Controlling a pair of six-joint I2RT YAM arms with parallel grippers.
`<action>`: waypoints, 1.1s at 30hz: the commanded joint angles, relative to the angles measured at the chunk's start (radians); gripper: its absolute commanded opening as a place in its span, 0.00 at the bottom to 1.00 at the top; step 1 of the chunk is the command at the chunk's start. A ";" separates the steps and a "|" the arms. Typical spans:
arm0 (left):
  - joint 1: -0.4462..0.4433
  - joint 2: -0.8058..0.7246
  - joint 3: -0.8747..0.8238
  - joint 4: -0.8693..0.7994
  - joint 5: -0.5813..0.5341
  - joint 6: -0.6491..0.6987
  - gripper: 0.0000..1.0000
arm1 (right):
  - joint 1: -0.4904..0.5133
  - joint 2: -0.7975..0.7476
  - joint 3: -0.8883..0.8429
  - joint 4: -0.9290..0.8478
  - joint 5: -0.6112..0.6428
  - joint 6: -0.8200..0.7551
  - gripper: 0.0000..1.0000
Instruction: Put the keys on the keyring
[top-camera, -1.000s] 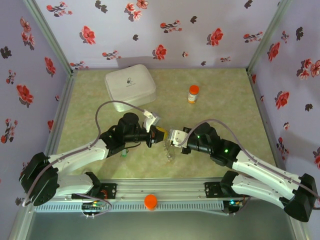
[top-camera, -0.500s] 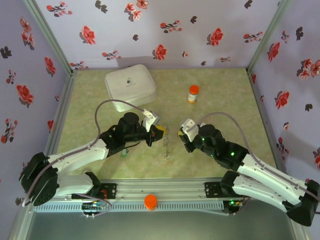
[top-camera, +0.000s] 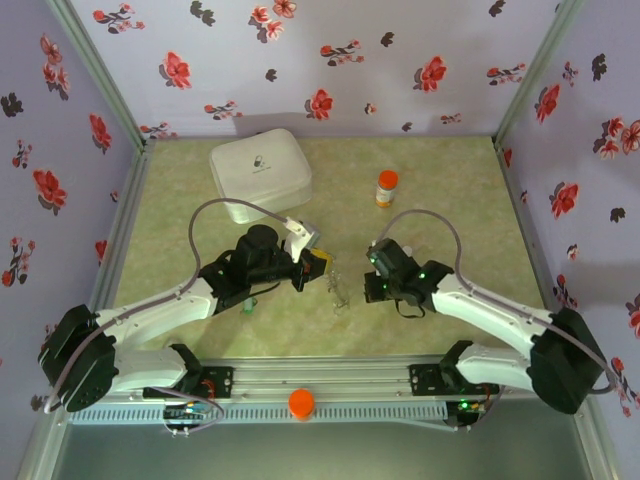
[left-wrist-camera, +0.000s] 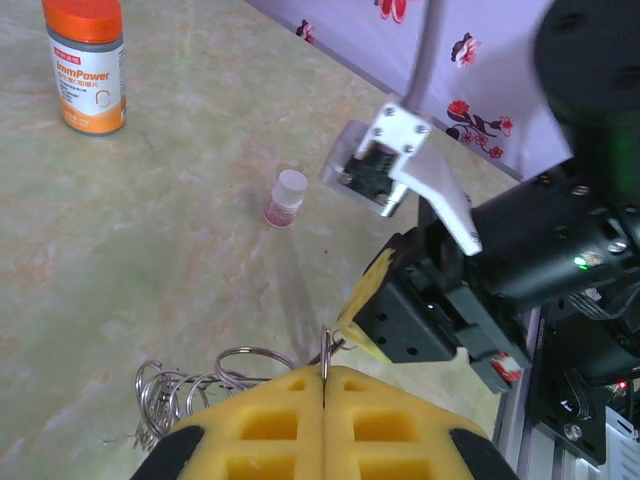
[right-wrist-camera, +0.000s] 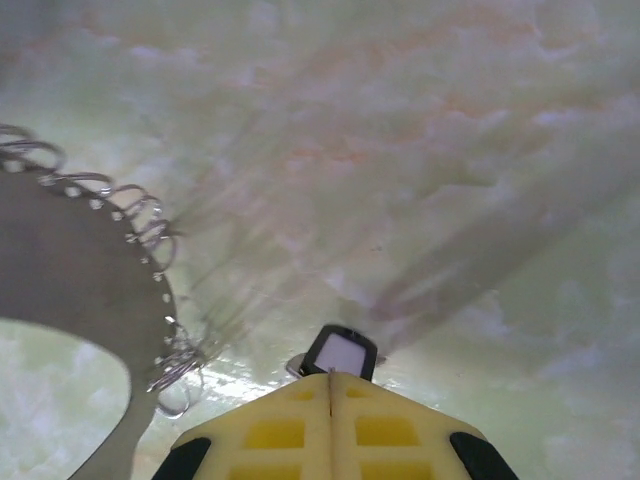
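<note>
The keyring (top-camera: 339, 289), a flat metal plate with small wire rings along its edge, hangs from my left gripper above the mat between the arms. My left gripper (top-camera: 320, 264) is shut on one of its thin rings (left-wrist-camera: 324, 357); the other rings (left-wrist-camera: 185, 385) trail off to the left. My right gripper (top-camera: 367, 291) stands just right of the keyring, low over the mat. It is shut on the black-headed key (right-wrist-camera: 340, 354), which pokes out past its fingertips (right-wrist-camera: 352, 385), close to the keyring (right-wrist-camera: 160, 262). The green-headed key (top-camera: 248, 306) lies beside the left forearm.
An orange-capped pill bottle (top-camera: 386, 187) stands at the back right, and a white case (top-camera: 260, 172) at the back left. A tiny white cap-like piece (left-wrist-camera: 287, 196) sits on the mat beyond the grippers. An orange knob (top-camera: 301, 402) sits on the front rail.
The right gripper drew away from the left gripper to the right, then went lower beside the keyring. The keyring, earlier hanging down from the left gripper, still hangs there.
</note>
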 joint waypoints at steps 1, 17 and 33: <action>-0.008 -0.010 0.008 -0.001 -0.013 0.029 0.00 | -0.029 0.047 0.044 -0.021 -0.078 0.009 0.00; -0.008 -0.008 0.001 0.004 -0.011 0.025 0.00 | -0.074 0.238 0.108 -0.029 -0.144 -0.059 0.00; -0.008 -0.010 0.001 -0.003 -0.010 0.027 0.00 | -0.079 0.292 0.123 -0.049 -0.142 -0.079 0.17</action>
